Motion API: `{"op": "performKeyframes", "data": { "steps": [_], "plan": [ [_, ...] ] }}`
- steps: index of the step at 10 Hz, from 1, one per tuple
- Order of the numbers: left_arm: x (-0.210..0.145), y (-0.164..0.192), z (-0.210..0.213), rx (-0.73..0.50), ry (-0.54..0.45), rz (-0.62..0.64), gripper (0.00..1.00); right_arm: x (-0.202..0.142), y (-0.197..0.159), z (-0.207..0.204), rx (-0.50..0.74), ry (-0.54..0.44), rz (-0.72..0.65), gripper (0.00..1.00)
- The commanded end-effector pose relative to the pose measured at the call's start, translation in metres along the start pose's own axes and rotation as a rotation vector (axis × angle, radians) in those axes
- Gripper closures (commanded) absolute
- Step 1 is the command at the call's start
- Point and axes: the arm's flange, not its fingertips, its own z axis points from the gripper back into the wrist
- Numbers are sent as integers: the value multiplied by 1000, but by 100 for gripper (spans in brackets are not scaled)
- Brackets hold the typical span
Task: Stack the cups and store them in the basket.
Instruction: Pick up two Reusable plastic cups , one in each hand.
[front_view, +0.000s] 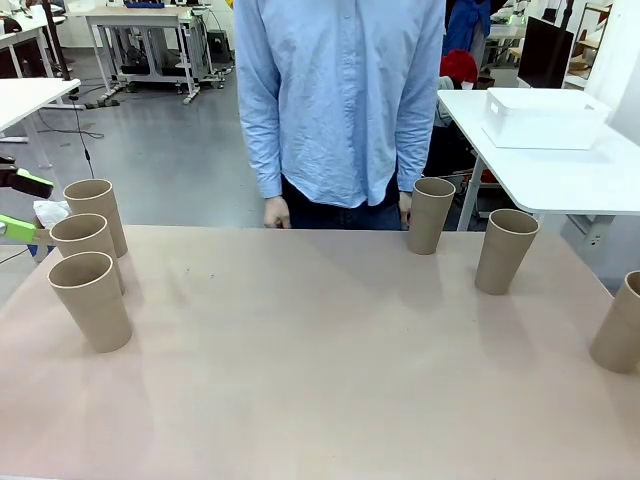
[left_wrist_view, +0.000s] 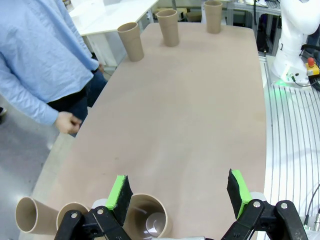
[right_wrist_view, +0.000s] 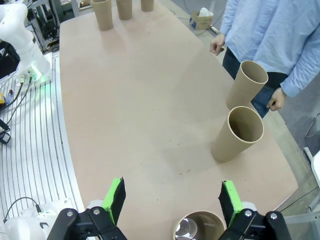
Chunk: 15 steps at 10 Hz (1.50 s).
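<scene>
On the desk (front_view: 320, 400), six cups stand upright, mouths up, each on its own, in two groups. Three left-end cups (front_view: 92, 300) (front_view: 85, 245) (front_view: 95, 212) cluster close together at the desk's left end. Three right-end cups (front_view: 431, 213) (front_view: 505, 250) (front_view: 620, 325) stand spaced apart, running from the desk's far edge to its right end. The basket (front_view: 545, 120) sits off the desk, on a white side table (front_view: 560, 175) beyond the desk's far right corner. The left claw (left_wrist_view: 179, 195) hangs above the left-end cups, jaws wide, gripping nothing. The right claw (right_wrist_view: 172, 200) hangs above the desk's right end, jaws wide, gripping nothing; one right-end cup stands just below it. A person (front_view: 340, 100) stands at the desk's far edge, hands lowered.
</scene>
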Motion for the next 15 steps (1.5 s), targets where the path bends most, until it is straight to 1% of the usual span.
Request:
{"op": "performKeyframes", "data": {
  "steps": [1,3,4,5,6,7,8,10,11,12,13,14,15],
  "plan": [
    [0,2,-1,-1,-18,-17,0,-1,-1,1,9,-27,21,0],
    [0,2,-1,-1,-18,-17,0,-1,-1,1,9,-27,21,0],
    [-1,0,0,0,0,0,0,0,0,0,0,0,0,0],
    [8,24,6,8,13,2,0,15,-21,5,23,16,-7,0],
    [17,46,15,-19,5,6,0,25,-45,13,65,14,-21,0],
    [23,72,21,-60,22,9,0,32,-71,20,111,3,-25,0],
    [23,103,33,-123,15,11,0,32,-100,26,150,-22,-40,0],
    [8,140,56,-174,-14,-24,0,13,-143,37,194,-69,-21,0],
    [-7,156,69,-168,-21,-24,0,-3,-162,41,223,-106,-17,0],
    [-27,170,83,-176,-65,-25,0,-25,-178,44,264,-160,-9,0],
    [-46,182,94,-157,-93,-43,0,-44,-190,44,276,-202,-15,0],
    [-65,196,102,-136,-134,-59,0,-64,-200,41,294,-234,-12,0],
    [-84,209,106,-155,-168,-80,0,-89,-208,33,307,-248,-13,0]
  ]
}}
